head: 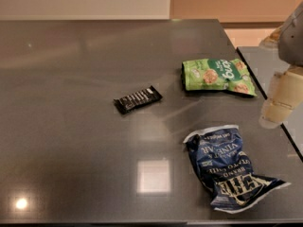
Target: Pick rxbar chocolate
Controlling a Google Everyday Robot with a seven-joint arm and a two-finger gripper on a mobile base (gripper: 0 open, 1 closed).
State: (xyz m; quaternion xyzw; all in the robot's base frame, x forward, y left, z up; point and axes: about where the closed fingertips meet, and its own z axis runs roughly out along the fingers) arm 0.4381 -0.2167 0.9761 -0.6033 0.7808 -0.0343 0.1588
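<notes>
Lying flat near the middle of the dark worktop [71, 126], the rxbar chocolate [138, 99] is seen with a green snack pouch [218, 75] to its right and a crumpled dark-blue chip bag [227, 169] nearer the front. The gripper [277, 107] is held at the view's right edge, well apart from the bar; it is open.

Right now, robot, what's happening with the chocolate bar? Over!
Gripper far right, off the bar. Rxbar chocolate flat on the table, untouched. Green pouch and blue chip bag lie nearer the gripper.
</notes>
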